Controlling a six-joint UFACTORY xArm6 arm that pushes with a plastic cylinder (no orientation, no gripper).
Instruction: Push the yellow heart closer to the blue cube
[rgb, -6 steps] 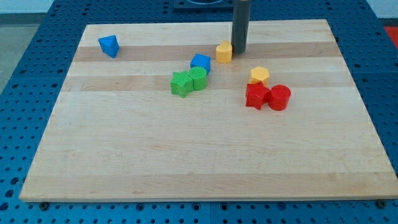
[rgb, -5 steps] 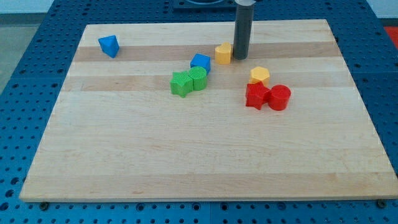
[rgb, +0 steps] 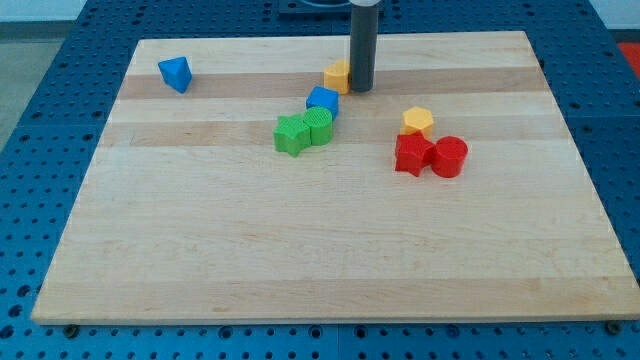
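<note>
Our rod ends in my tip (rgb: 361, 89); there is no gripper, so nothing opens or closes, and contact is by pushing only. The tip rests against the right side of the yellow heart (rgb: 336, 76), near the view's top centre of the worktop (rgb: 300, 250). The blue cube (rgb: 322, 101) lies just below and slightly left of the heart, nearly touching it, with two green blocks (rgb: 303, 131) against its lower side. We judge the heart light, rigid and free to slide on the smooth wood; being small and lobed, it may pivot under an off-centre push. We would press on its upper right face, aiming down-left toward the cube.
</note>
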